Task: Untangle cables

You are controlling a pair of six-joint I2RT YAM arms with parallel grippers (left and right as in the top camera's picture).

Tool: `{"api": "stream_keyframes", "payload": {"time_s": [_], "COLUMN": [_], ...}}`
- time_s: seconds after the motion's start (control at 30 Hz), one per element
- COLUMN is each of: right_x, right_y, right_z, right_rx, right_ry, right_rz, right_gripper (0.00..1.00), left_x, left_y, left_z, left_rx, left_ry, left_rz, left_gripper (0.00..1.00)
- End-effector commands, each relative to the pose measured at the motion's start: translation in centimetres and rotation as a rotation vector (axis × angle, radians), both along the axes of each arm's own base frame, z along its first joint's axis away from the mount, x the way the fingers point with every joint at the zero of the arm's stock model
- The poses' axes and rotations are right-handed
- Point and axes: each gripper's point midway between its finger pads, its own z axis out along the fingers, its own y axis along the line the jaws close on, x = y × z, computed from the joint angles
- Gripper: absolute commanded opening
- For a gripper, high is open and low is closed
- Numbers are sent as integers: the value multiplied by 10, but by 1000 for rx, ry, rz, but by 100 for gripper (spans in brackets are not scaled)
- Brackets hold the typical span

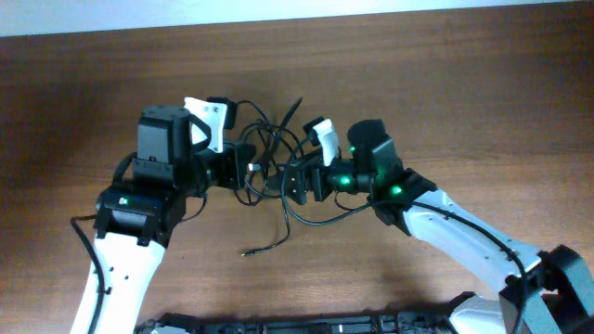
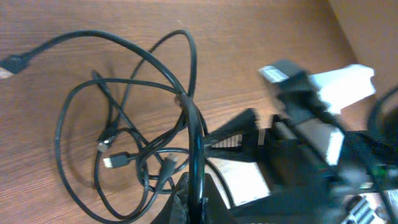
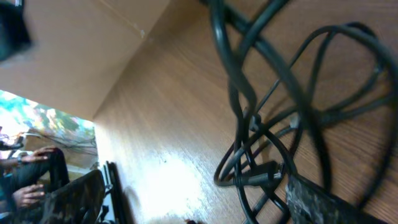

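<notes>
The left tool [image 1: 243, 173] is sitting at the left edge of the cables [image 1: 269, 150]. Its tips are pointing across at the right tool [image 1: 297, 183], which is facing it from the other side of the bunch. The two are sitting close, with only the tangle between them.

In the left wrist view the left tool is standing narrow, pinching one thick black strand [image 2: 198, 168]. This strand is running straight out from its tips and arching over the rest. Ahead and to the left of those tips, the other loops are lying on the worktop [image 1: 427, 74], crossing one another. Two small plugs [image 2: 111, 160] are resting inside the loops, and a third plug [image 2: 10, 65] is lying far out at the end of a long curved strand. The right tool is showing, blurred, to the right of the pinched strand.

In the right wrist view both textured fingers [image 3: 326, 202] of the right tool are showing, low in the corners. Strands are passing just above and beside the right-hand one, and a nearby plug [image 3: 258, 178] is lying just ahead. This tool is standing wide, not gripping anything.

From overhead, a loop is hanging out below the right tool. A loose end [image 1: 249, 250] is lying on the worktop behind both tools, on the side of the arms' bases. One strand tip [image 1: 297, 105] is sticking out beyond the tools.
</notes>
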Motion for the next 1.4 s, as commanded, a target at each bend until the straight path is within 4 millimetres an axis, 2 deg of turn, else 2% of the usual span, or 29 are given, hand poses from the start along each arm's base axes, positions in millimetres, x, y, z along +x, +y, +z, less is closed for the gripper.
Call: {"api": "stream_keyframes", "payload": {"time_s": [0.0,0.13,0.23,0.33,0.37,0.43,0.53,0.6,0.67,0.7,0.73,0.83,0.87,0.93,1.03,1.17,1.23,1.33,1.37], "right_x": [10,29,47,59,67,75,84,86,86,86,85,72,69,67,68,67,66,65,64], "right_y": [6,-12,-39,-72,-92,-110,-152,-188,-229,-244,-260,-318,-328,-341,-337,-337,-339,-340,-340], "right_z": [-4,-19,-38,-55,-60,-62,-76,-91,-100,-102,-104,-114,-116,-116,-115,-116,-116,-117,-118], "right_rx": [-30,-123,-248,-365,-409,-420,-467,-514,-544,-549,-554,-576,-575,-541,-488,-491,-497,-508,-510], "right_ry": [-39,-43,-40,-10,-11,8,76,150,220,242,266,378,400,432,446,452,454,456,459], "right_rz": [-59,-198,-366,-552,-623,-668,-757,-830,-916,-951,-990,-1120,-1144,-1165,-1134,-1133,-1139,-1145,-1144], "right_gripper": [86,85,85,86,86,86,86,86,87,92,93,97,97,98,99,99,99,99,99], "left_x": [-9,-11,-13,-17,-24,-34,-51,-51,-47,-45,-41,-32,-30,-26,-20,-5,2,-6,-5], "left_y": [-18,-21,-24,-41,-49,-51,-41,-21,-3,3,8,22,26,33,43,80,122,190,203], "left_z": [17,17,20,42,64,89,128,145,153,154,154,152,152,150,147,145,147,162,165], "left_rx": [-24,-26,-43,-132,-191,-227,-244,-210,-172,-161,-149,-121,-116,-98,-64,31,146,330,374], "left_ry": [-54,-54,-57,-121,-190,-283,-440,-528,-573,-581,-584,-586,-586,-583,-579,-588,-609,-663,-673], "left_rz": [-85,-96,-113,-206,-265,-298,-292,-200,-106,-79,-52,21,40,77,136,351,576,904,945], "left_gripper": [0,0,0,0,0,0,0,0,0,0,0,0,0,0,0,0,0,0,0]}}
